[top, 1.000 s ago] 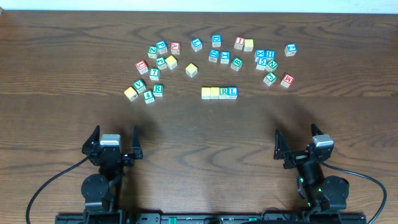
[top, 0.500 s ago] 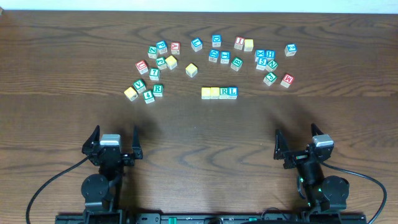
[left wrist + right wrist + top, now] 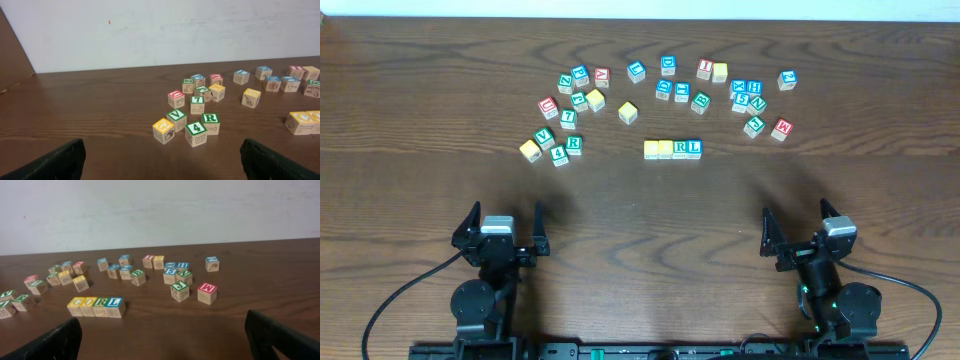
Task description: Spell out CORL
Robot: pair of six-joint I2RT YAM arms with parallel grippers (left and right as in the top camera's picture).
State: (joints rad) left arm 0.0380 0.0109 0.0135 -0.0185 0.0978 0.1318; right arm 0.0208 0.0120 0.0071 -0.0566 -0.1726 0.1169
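A dark wood-grain table is backed by a plain white wall. Near its middle the CORL row is laid, four touching cubes. A red M and a green 4 are read among the scattered cubes. The left pincer and right pincer are held wide and empty, well apart from the row.
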